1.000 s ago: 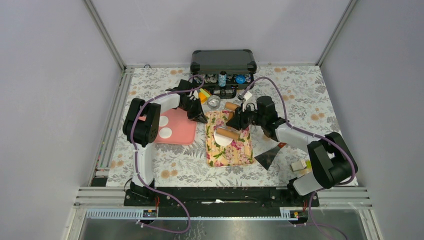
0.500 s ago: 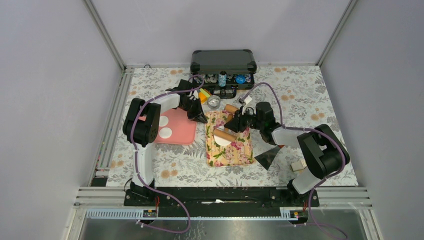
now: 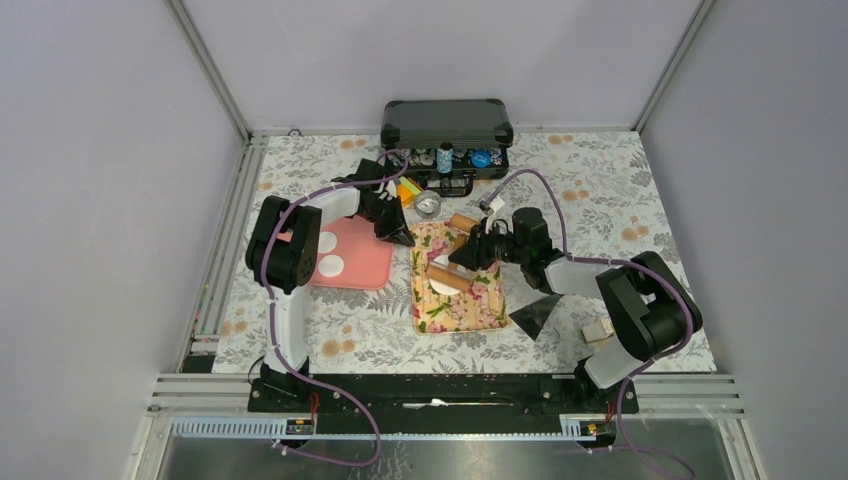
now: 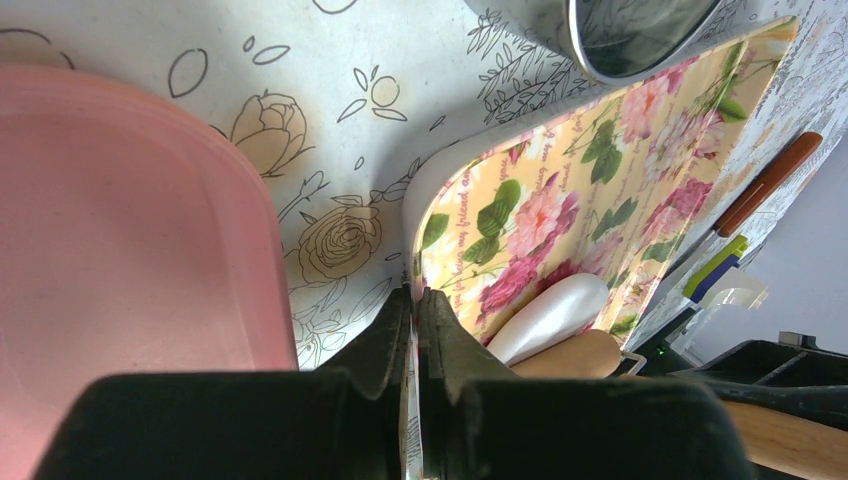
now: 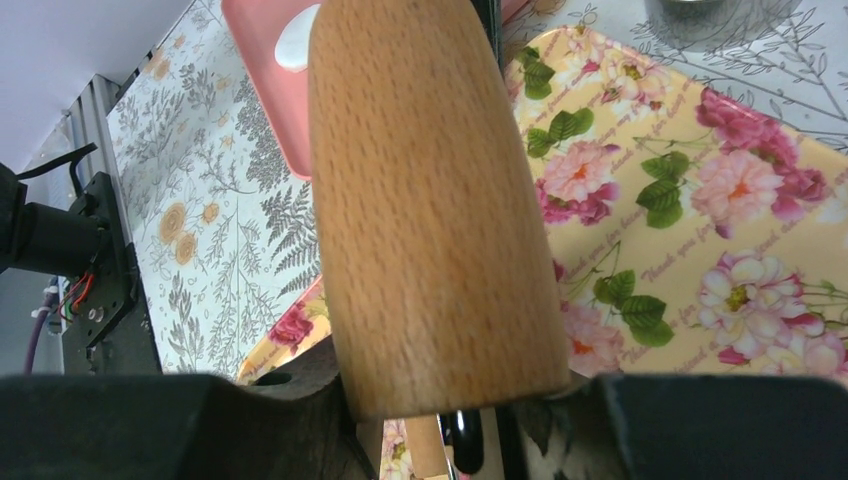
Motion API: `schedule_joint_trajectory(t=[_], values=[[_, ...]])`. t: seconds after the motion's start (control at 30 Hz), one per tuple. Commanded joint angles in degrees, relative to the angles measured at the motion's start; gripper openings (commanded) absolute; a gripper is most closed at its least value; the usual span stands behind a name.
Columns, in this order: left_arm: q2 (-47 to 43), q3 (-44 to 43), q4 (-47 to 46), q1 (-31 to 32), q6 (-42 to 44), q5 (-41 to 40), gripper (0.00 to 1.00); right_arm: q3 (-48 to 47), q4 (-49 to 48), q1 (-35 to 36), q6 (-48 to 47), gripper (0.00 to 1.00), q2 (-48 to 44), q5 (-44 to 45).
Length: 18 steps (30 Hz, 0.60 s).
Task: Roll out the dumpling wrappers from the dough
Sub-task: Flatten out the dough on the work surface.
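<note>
Tray (image 3: 366, 256) holds two dumpling wrappers (image 3: 331, 265).

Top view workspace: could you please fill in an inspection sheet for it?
Surface: flowered cloth covers the table.
Job's things: one flat dough disc under the rolling pin on the flowered tray; two discs on the pink tray.
Clutter: open black case, silver tin, scraper, small block.
Pincers: left pincer shut on the flowered tray's rim; right pincer shut on the rolling pin.
Cables: purple cables loop along both arms.
Surroundings: grey walls, metal frame.
</note>
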<state>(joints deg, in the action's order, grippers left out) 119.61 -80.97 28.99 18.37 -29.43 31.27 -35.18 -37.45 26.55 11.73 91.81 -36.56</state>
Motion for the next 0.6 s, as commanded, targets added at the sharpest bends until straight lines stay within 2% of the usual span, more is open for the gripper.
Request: schedule_joint_trajectory(t=[0.0, 0.4, 0.57], values=[[-2.0, -2.1, -0.9, -0.1, 0.0, 2.3, 0.0, 4.1, 14.7, 1.4, -2.1, 0.0, 1.2, -0.1], [-2.4, -2.0, -0.4, -0.1, 0.5, 1.9, 0.0, 4.4, 14.0, 2.8, -0.1, 0.0, 1.5, -1.9], [-2.4, -1.9, -0.4, -0.1, 1.1, 1.8, 0.0, 3.5, 12.9, 3.3, -1.5, 0.0, -2.7, -3.6]])
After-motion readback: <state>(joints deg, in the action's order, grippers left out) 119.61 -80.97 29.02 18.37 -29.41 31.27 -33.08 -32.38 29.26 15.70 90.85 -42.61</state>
